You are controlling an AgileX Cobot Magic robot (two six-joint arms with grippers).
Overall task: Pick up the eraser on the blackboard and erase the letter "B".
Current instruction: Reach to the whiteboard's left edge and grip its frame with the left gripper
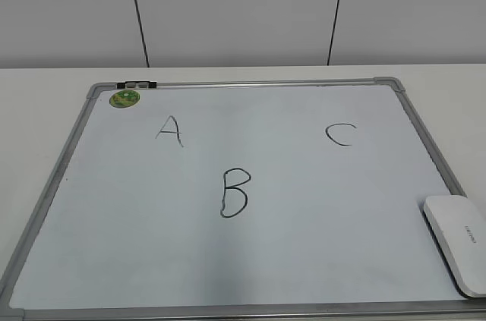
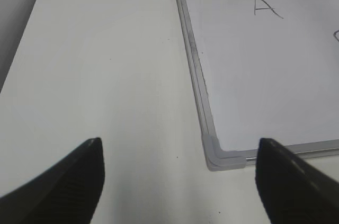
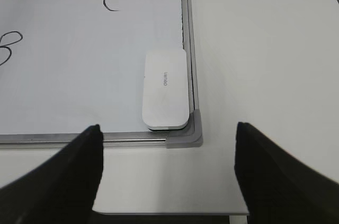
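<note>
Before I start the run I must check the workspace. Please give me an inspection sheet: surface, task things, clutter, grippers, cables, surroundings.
Surface: pale table, bare where visible.
Blackboard: lies flat on the table, silver-grey frame, white face.
Letter "B": intact near the middle, between the A and the C but nearer the camera.
Eraser: lies flat at the board's near right corner, along the frame, not held.
Clutter: one round green sticker at the far left corner; a clip on the top frame.
Grippers: left gripper and right gripper both open, empty, above the table short of the board.
Cables: nothing seen.
Surroundings: plain wall panels behind.
</note>
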